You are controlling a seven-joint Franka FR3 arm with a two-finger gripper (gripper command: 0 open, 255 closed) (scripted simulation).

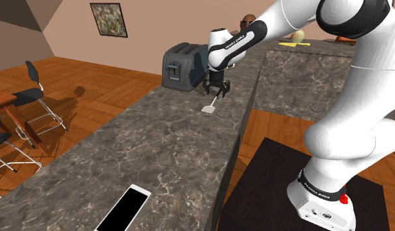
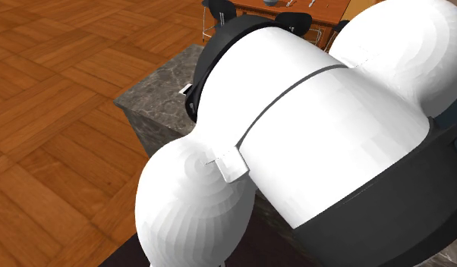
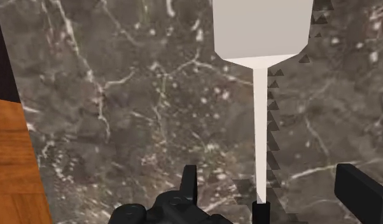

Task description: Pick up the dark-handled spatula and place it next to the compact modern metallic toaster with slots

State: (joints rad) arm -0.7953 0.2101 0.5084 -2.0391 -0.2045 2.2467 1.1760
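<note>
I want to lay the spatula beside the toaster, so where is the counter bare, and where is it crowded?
The counter is bare from the toaster down to the phone at the near end. It is crowded just beside the toaster, where the open gripper and the spatula are.

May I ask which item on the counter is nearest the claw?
The white-bladed spatula, just below the claw; the toaster stands farther back, and the black slab lies far off.

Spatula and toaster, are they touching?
Apart. The shoulder view shows bare counter between the spatula and the toaster.
</note>
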